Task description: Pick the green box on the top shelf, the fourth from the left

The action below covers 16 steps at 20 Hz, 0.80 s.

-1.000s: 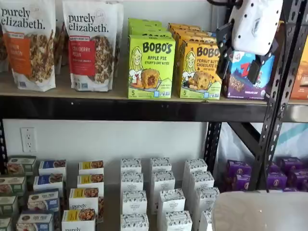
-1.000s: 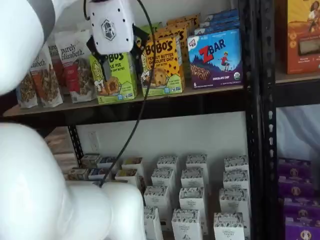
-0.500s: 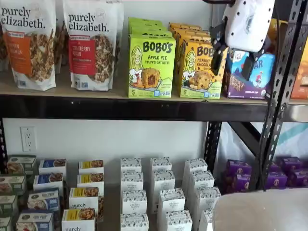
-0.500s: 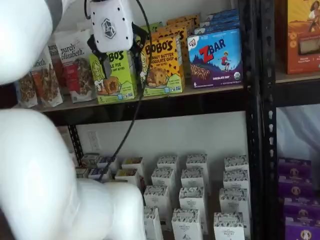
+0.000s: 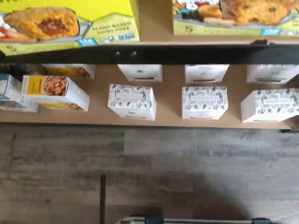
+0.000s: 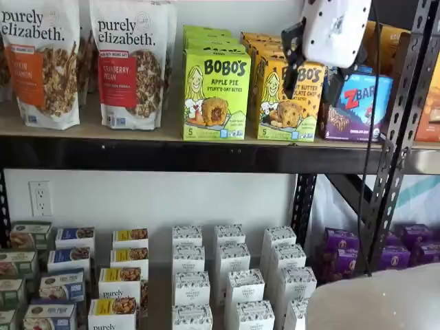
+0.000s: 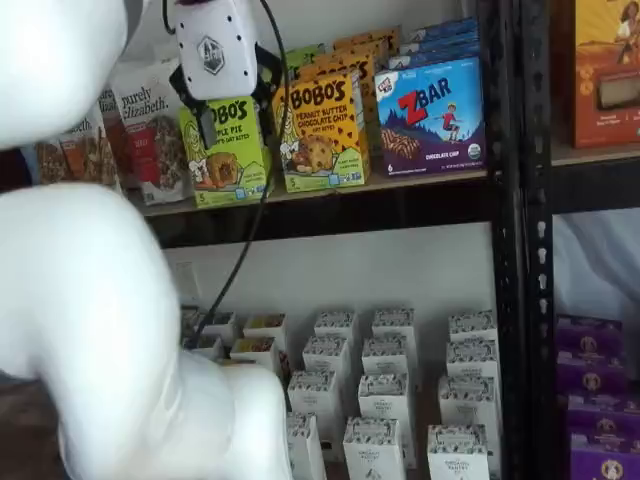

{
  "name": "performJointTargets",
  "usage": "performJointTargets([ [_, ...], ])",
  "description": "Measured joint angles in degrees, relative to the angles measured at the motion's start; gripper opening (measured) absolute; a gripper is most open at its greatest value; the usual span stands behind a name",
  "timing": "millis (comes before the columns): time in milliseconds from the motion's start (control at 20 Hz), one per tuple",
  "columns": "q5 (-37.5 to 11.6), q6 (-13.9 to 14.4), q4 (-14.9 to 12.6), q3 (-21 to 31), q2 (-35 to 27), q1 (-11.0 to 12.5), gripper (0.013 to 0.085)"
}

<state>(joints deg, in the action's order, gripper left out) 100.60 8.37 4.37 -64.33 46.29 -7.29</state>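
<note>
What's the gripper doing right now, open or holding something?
Gripper: open, holding nothing, hanging in front of the top shelf, not yet on the green box.

Green box showing lime-green with blonde cartoon girl; neighbouring box showing orange-yellow; ZBar box showing blue; shelf showing tan, black beam

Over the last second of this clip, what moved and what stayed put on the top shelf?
The white-bodied gripper with black fingers slid leftward across the shelf front, from before the blue ZBar box to before the orange-yellow Bobo's peanut butter box, nearing the lime-green Bobo's apple pie box. Its fingers stayed apart; nothing was gripped or released. All boxes and granola bags kept their places.
</note>
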Motion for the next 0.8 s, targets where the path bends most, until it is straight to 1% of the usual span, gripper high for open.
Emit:
performJointTargets([
  [350,-4.3,2.3,-0.6,-0.3,-1.5,-2.6,0.085],
  [500,-5.6,3.5,-1.8,-0.8,-2.6,-4.1,0.085],
  [650,-6.9,5.1,-2.8,-2.4,-5.3,-5.9,0.085],
  [800,-8.1,6.2,-3.7,-3.8,-7.6,-7.1,0.085],
])
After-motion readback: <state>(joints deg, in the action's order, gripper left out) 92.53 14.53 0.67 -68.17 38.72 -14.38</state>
